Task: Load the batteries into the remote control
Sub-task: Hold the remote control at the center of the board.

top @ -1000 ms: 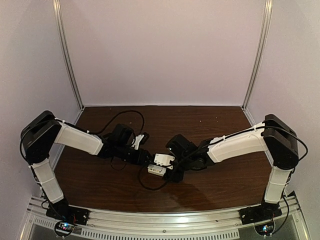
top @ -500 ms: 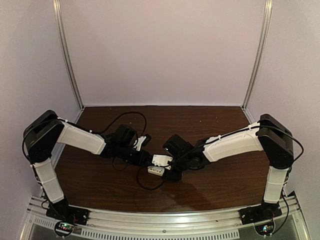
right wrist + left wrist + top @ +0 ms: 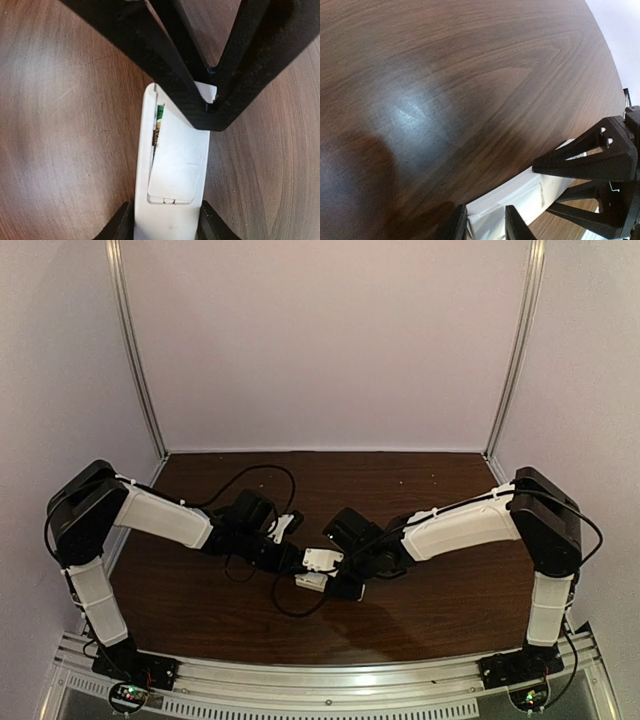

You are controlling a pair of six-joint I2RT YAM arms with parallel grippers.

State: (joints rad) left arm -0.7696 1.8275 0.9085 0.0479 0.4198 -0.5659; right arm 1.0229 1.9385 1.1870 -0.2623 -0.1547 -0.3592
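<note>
White remote: slim white rectangular plastic remote control [image 3: 144, 150] lies bay side up on the dark brown wooden table [image 3: 445, 75], mid-table between my two arms.
Right gripper: my right gripper [image 3: 164, 221] is closed onto the remote's near end, one finger on each long edge, both touching.
Left gripper: my left gripper [image 3: 485, 222] is nearly closed, pinching white plastic at the remote's far corner. Can't tell if the pads also catch the cover.
Cover: small flat white cover plate [image 3: 177, 160] sits over the bay but skewed. A gap is open along one long edge, so it is not seated.
Batteries: a green-and-gold sliver of the batteries [image 3: 159, 120] shows through that gap. At least one is in the bay; the count is hidden.
Change: over the last second my right elbow swung in toward centre, and my right gripper crept slightly toward the left arm. Both grips are unchanged.
Meaning: my read is that loading is done and I'm in the closing push.
Next: square the cover to the rails, then slide it home.
Risk: pushing while it's skewed could jam the cover or pop it off.
</note>
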